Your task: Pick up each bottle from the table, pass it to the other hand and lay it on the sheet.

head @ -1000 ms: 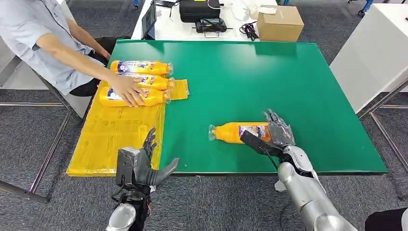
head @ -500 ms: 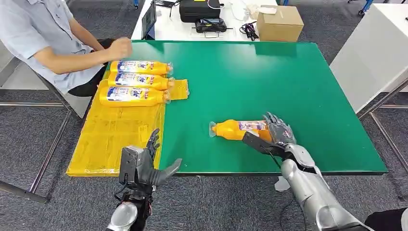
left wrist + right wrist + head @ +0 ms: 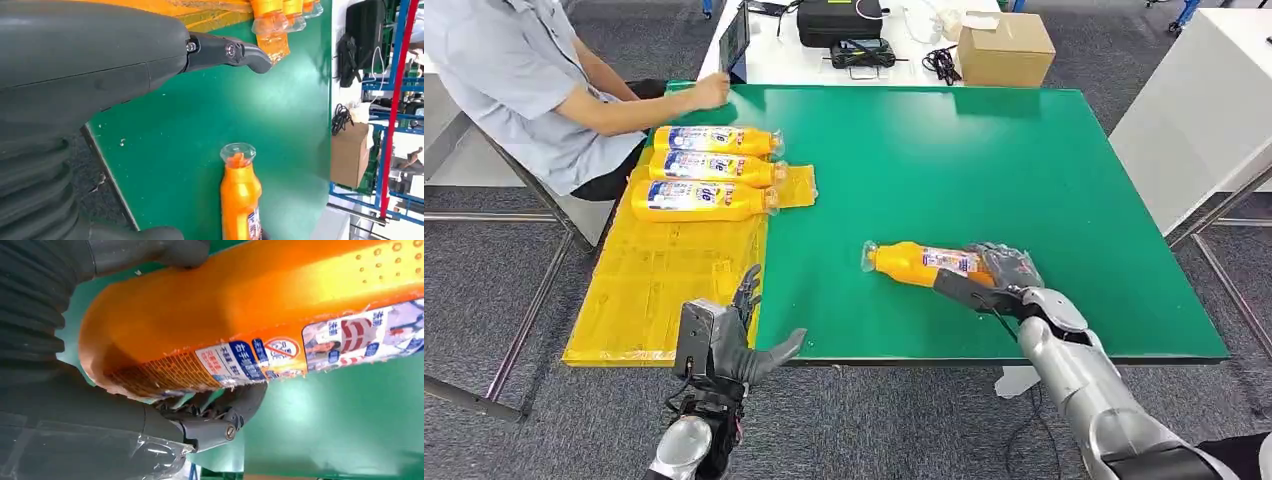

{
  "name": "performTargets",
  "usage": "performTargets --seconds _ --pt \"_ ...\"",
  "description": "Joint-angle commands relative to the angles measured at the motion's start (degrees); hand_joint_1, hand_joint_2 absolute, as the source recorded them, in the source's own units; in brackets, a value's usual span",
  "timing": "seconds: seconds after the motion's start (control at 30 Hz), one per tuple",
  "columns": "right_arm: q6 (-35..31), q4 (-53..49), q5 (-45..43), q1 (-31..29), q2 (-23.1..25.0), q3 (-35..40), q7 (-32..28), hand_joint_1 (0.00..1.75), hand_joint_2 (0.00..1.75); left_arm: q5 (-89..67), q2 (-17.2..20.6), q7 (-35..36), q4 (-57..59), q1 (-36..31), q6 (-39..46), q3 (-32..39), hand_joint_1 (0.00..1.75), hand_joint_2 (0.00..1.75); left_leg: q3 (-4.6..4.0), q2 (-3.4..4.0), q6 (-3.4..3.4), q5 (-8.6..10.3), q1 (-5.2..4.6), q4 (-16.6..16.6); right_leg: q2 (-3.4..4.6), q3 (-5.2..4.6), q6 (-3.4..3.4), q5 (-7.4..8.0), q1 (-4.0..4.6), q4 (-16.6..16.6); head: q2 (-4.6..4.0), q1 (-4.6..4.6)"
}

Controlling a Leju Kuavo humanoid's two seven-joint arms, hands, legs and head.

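I see the right hand [image 3: 1004, 272] wrapped around the base end of the orange bottle [image 3: 921, 264], which lies on the green worktop [image 3: 984, 170] at about 5 o'clock (cap pointing to 9). The left hand [image 3: 724, 340] hovers with fingers spread, holding nothing, beside the yellow sheet [image 3: 654, 290].

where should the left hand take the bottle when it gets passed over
Probably the free neck-end half of the bottle. It lies on its side, cap pointing to the robot's left, and the right hand wraps the base end. The left hand, open near the table's front edge, would come from the cap side, fingers around the body.
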Motion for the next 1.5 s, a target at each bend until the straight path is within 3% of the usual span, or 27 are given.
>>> performTargets --seconds 0.03,0.43,0.6,0.8,1.0,1.1,1.2,1.5 --pt "0.53 5.24 -0.1 -1.31 -0.24 2.9 -0.08 1.75 1.75 0.19 2.14 0.12 3.24 -2.73 -0.2 -1.67 0.0 1.75 0.13 0.04 -0.14 -0.01 0.09 -0.04 0.02 0.14 -0.18 0.0 0.1 -0.06 0.0 0.0" --pt "1.21 8.98 -1.68 -1.64 -1.3 4.58 -1.49 1.75 1.75 0.71 1.87 -0.52 4.49 -3.92 -0.51 -1.5 0.0 1.75 0.21 -0.01 -0.14 -0.01 0.11 -0.05 -0.02 0.24 -0.18 0.0 0.12 -0.1 0.0 0.02" --pt "2.99 9.29 -6.03 -0.95 -1.53 2.75 -4.79 1.75 1.75 0.7 1.67 -1.51 5.02 -4.53 -0.55 -1.48 0.0 1.75 0.31 -0.04 -0.24 0.03 0.17 -0.11 -0.07 0.36 -0.32 0.03 0.18 -0.17 0.0 0.02" --pt "9.41 -2.02 -24.46 6.59 0.99 -6.27 -14.69 1.75 1.75 8.48 -2.15 -5.5 3.0 -2.78 4.55 1.93 0.0 1.75 0.38 -0.02 -0.17 -0.01 0.16 -0.09 -0.04 0.44 -0.22 0.01 0.17 -0.2 0.0 0.02" --pt "9.87 -4.47 -25.18 7.38 0.74 -6.05 -13.31 1.75 1.75 9.1 -1.88 -5.75 3.51 -2.91 4.57 1.51 0.0 1.75 0.38 0.21 -0.16 -0.05 0.1 -0.07 0.19 0.34 -0.19 0.03 0.12 -0.08 0.0 -0.02" --pt "10.49 -8.28 -30.55 8.07 3.49 -9.0 -16.42 1.75 1.75 17.78 -2.17 -2.77 3.64 -1.86 0.09 2.79 0.0 1.75 0.41 0.23 -0.14 -0.02 0.11 -0.05 0.14 0.35 -0.17 0.01 0.12 -0.07 0.0 0.02" --pt "13.17 -15.18 -35.31 8.47 5.19 -9.18 -14.11 1.75 1.75 24.84 -1.29 -1.27 4.15 -1.35 -2.95 3.02 0.0 1.75 0.49 0.62 -0.25 -0.06 0.17 -0.12 0.53 0.32 -0.32 0.1 0.18 -0.13 0.0 0.0" --pt "13.61 -22.91 -40.61 10.03 6.44 -8.72 -13.23 1.75 1.75 29.33 -1.14 -1.58 4.64 -1.01 -3.19 3.5 0.0 1.75 0.22 0.28 -0.13 -0.06 0.08 -0.05 0.29 0.18 -0.15 0.02 0.07 -0.01 0.0 0.0"
